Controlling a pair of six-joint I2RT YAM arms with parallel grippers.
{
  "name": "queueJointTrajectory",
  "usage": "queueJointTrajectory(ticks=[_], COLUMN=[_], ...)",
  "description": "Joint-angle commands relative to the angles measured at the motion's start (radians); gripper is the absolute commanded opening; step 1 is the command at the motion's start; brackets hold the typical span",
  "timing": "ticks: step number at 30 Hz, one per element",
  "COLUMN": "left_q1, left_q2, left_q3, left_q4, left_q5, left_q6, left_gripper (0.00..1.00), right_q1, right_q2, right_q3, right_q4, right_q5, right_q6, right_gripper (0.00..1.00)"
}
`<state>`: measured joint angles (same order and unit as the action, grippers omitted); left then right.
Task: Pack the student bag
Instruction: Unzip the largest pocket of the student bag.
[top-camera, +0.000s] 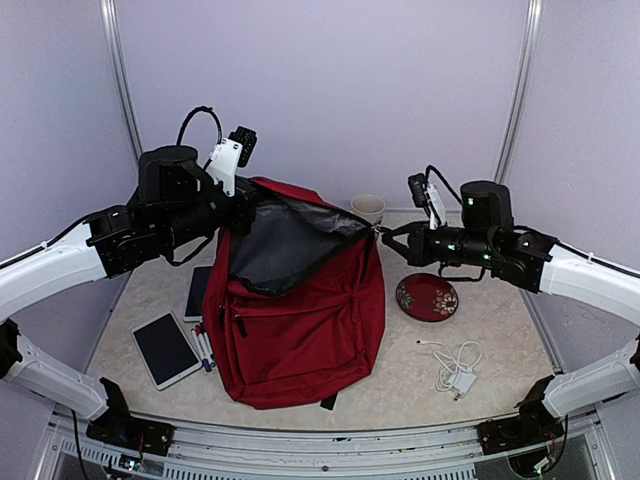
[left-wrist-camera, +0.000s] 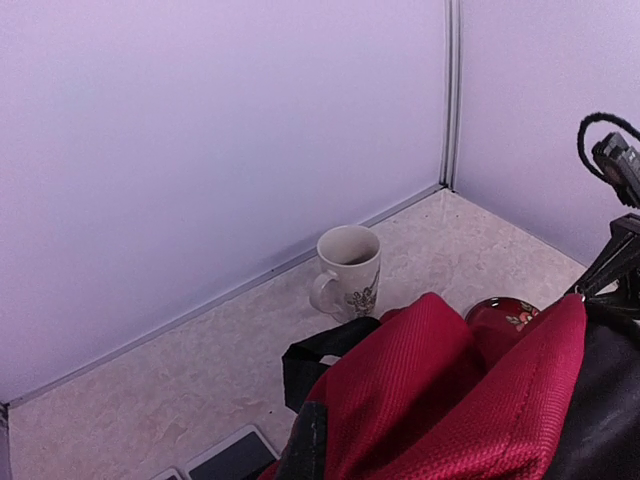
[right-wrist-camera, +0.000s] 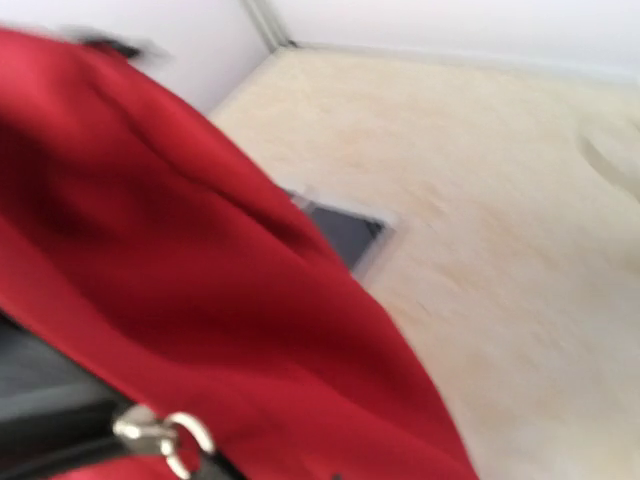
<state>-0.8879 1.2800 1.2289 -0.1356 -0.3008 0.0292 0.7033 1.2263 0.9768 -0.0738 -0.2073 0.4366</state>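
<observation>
student bag (top-camera: 300, 320), one, stands open between two grippers: left gripper (top-camera: 243, 215) clamped on its rim, right gripper (top-camera: 386, 233) clamped on the opposite rim by the zipper pull (right-wrist-camera: 160, 432). only the top view shows one cable (top-camera: 452, 368), nearside of the right gripper. right wrist view is blurred, its fingers unseen.

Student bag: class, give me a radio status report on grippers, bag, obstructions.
Left gripper shut on student bag rim, right gripper shut on opposite rim. Bag upright, mouth open. Tablet and markers lie outside; nothing blocking the opening.
</observation>
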Motion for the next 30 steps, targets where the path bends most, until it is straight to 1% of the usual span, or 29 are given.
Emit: queueJointTrajectory(ticks=[1, 5, 8, 12, 18, 23, 25, 28, 29, 30], left_q1=[0.043, 0.053, 0.06, 0.075, 0.076, 0.078, 0.078, 0.078, 0.077, 0.075], left_q2=[-0.082, -0.09, -0.097, -0.112, -0.12, -0.149, -0.161, -0.174, -0.172, -0.171], left_q3=[-0.016, -0.012, -0.008, -0.004, -0.014, -0.018, -0.017, -0.017, -0.017, -0.019], left_q4=[0.105, 0.11, 0.118, 0.134, 0.14, 0.147, 0.147, 0.139, 0.138, 0.137], left_q5=[0.035, 0.053, 0.056, 0.068, 0.102, 0.107, 0.108, 0.099, 0.095, 0.089], left_q6=[-0.048, -0.057, -0.06, -0.067, -0.073, -0.069, -0.067, -0.067, -0.07, -0.081], left_gripper=[0.0, 0.0, 0.0, 0.0, 0.0, 0.0, 0.0, 0.0, 0.0, 0.0], right_q1=[-0.091, -0.112, -0.113, -0.113, -0.123, -0.186, -0.221, -0.242, -0.243, -0.241], right_q2=[-0.049, -0.03, 0.015, 0.09, 0.203, 0.253, 0.26, 0.263, 0.259, 0.249], right_q3=[-0.17, -0.289, -0.325, -0.364, -0.343, -0.331, -0.327, -0.293, -0.269, -0.248], right_q4=[-0.087, -0.033, 0.008, 0.097, 0.11, 0.118, 0.115, 0.067, 0.058, 0.062], right_q5=[-0.046, -0.122, -0.171, -0.246, -0.221, -0.201, -0.203, -0.192, -0.228, -0.296], right_q6=[-0.003, 0.011, 0.016, 0.069, 0.052, 0.047, 0.031, -0.048, -0.072, -0.095], right_gripper=[0.0, 0.0, 0.0, 0.0, 0.0, 0.0, 0.0, 0.0, 0.0, 0.0])
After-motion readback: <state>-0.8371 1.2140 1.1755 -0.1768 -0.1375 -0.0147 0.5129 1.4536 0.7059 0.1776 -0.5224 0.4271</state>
